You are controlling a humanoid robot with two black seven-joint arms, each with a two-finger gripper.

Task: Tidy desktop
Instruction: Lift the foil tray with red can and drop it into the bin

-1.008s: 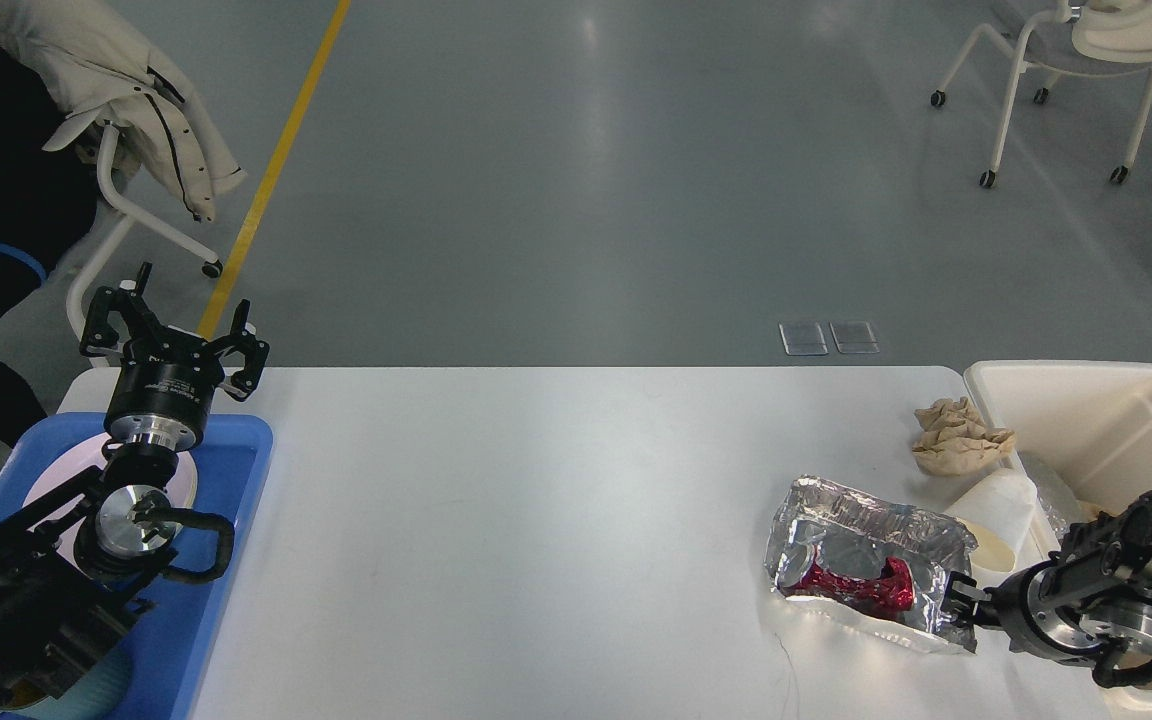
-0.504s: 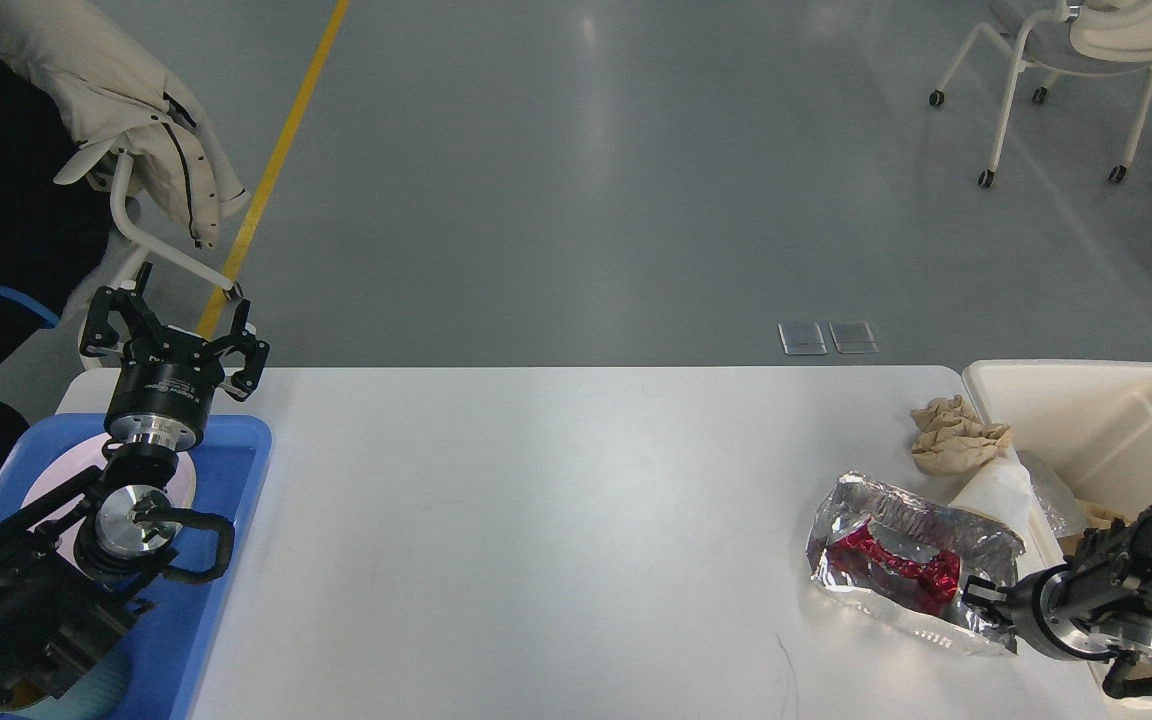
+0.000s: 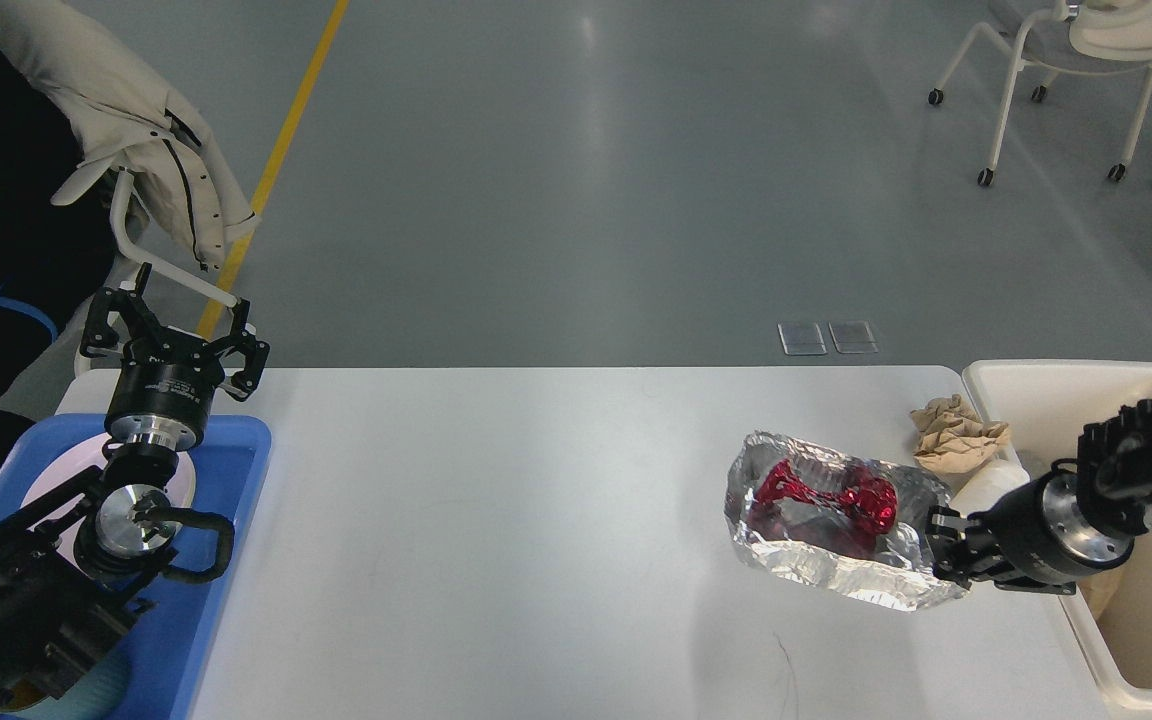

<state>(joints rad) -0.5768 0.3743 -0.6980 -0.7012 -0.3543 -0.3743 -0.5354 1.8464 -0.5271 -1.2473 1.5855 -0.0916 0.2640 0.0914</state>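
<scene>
Desktop (image 3: pixel 536 520) clutter is thinning: the right gripper (image 3: pixel 939 550) is pinching a foil bag (image 3: pixel 831 520) near the right edge, beside the cream bin (image 3: pixel 1076 385). Crumpled paper (image 3: pixel 956 435) is waiting at the far right corner. Left gripper (image 3: pixel 171 330) is hovering spread above the blue tray (image 3: pixel 226 470).

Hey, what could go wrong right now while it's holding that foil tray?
The right gripper grips the foil tray only by one edge, so the thin foil might bend or tear. The tray is tilted, and the red wrapper inside could slide out onto the desktop. Swinging toward the bin could knock the crumpled paper.
</scene>
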